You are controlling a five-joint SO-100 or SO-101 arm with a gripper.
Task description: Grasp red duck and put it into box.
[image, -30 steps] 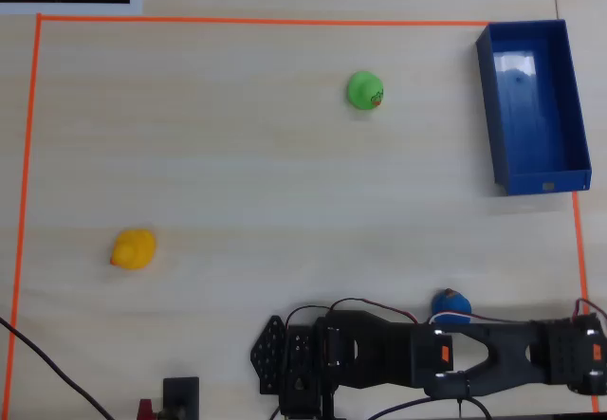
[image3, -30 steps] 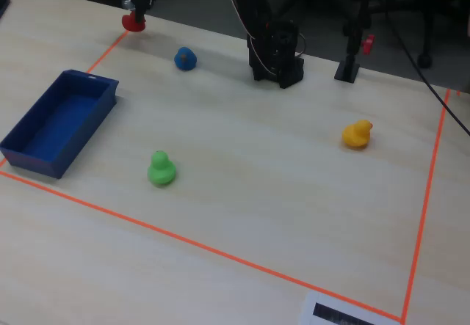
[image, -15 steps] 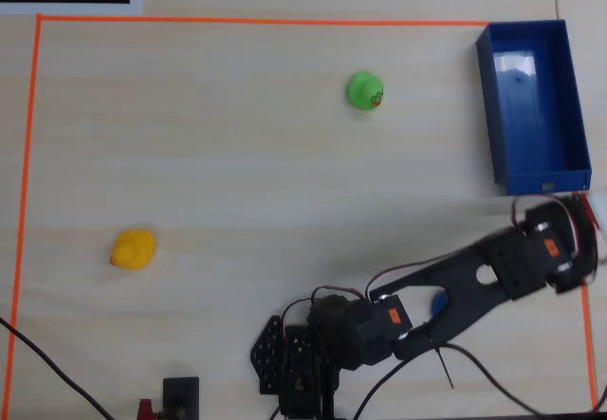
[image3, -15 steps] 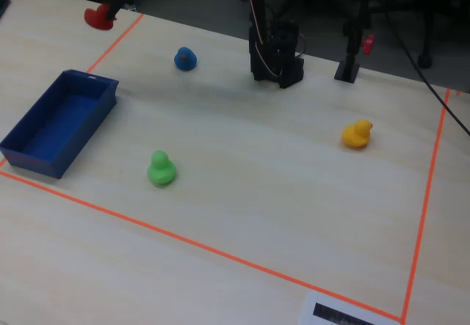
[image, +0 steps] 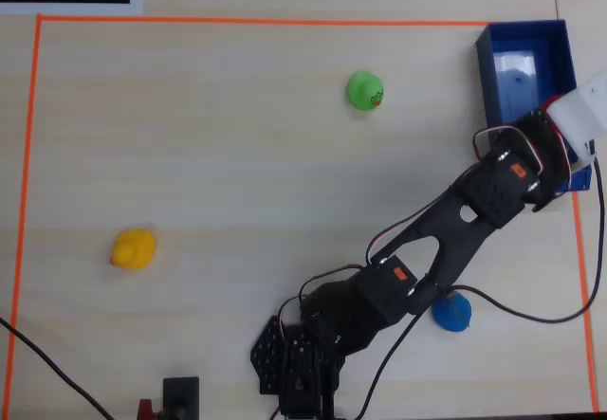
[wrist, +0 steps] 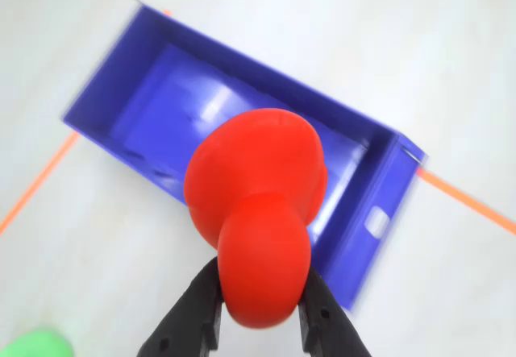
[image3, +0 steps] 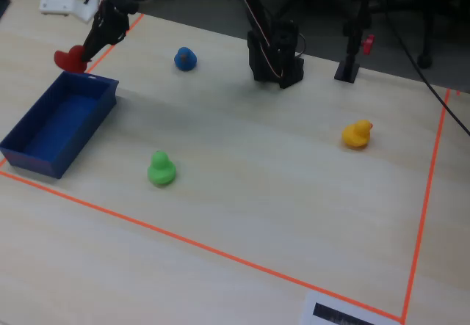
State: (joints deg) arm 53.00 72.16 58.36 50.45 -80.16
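Note:
My gripper is shut on the red duck, a glossy red blob clamped at its lower lobe between the two black fingers. It holds the duck in the air above the blue box, whose inside looks empty. In the fixed view the gripper holds the red duck just above the far end of the box at the table's left. In the overhead view the box sits at the top right. There the arm reaches over it, and the duck is hidden under the wrist.
A green duck stands left of the box and also shows in the fixed view. A blue duck lies beside the arm's base. A yellow duck is far left. Orange tape borders the work area.

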